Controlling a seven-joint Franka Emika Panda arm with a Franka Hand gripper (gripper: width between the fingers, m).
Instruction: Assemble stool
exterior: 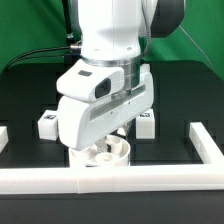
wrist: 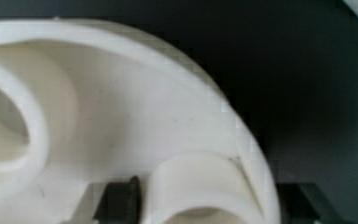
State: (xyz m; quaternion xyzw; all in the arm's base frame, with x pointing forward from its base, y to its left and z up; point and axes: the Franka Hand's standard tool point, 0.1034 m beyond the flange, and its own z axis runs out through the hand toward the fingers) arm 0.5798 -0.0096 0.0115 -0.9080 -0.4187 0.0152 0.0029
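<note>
Gripper [exterior: 112, 136] is closing on the round white seat [exterior: 104, 153], jaws still open around a raised lip on its rim. Up close, two dark fingers show, one on each side of that lip, blurred and cut off by the frame edge. The seat lies on the black table [exterior: 30, 90] just behind the front rail [exterior: 150, 181], mostly hidden under the gripper's bulky body. Further back a tagged leg [exterior: 47, 124] peeks out toward the exterior view's left and another leg [exterior: 146, 123] toward its right, both partly covered.
</note>
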